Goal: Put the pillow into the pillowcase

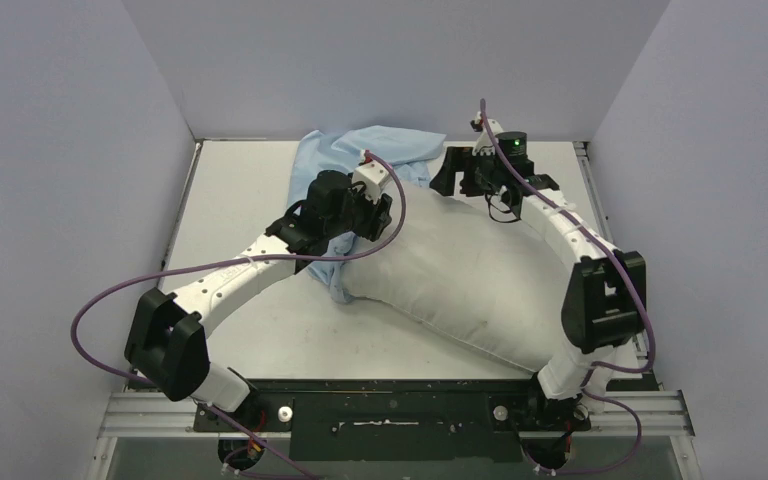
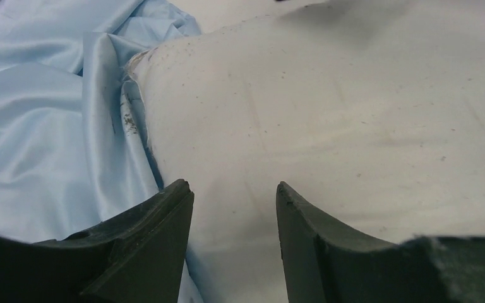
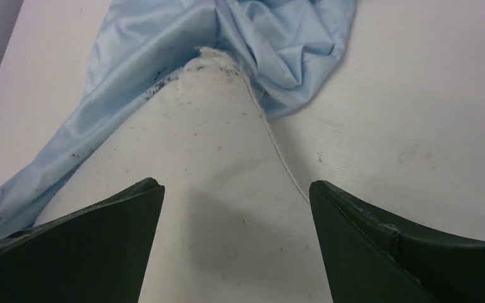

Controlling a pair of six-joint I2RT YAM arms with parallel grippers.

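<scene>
The off-white pillow (image 1: 470, 270) lies slantwise across the table, from the near right to the far middle. It also shows in the left wrist view (image 2: 328, 113) and the right wrist view (image 3: 221, 145). The crumpled light blue pillowcase (image 1: 360, 150) lies at its far left end, and blue cloth runs along the pillow's left edge (image 2: 38, 126) (image 3: 278, 44). My left gripper (image 1: 368, 228) (image 2: 233, 186) is open over the pillow's left edge, with nothing between the fingers. My right gripper (image 1: 448, 170) (image 3: 237, 184) is open just above the pillow's far end.
The white table (image 1: 240, 190) is walled in by grey panels at the left, back and right. A black metal rail (image 1: 390, 410) with the arm bases runs along the near edge. Purple cables loop off both arms.
</scene>
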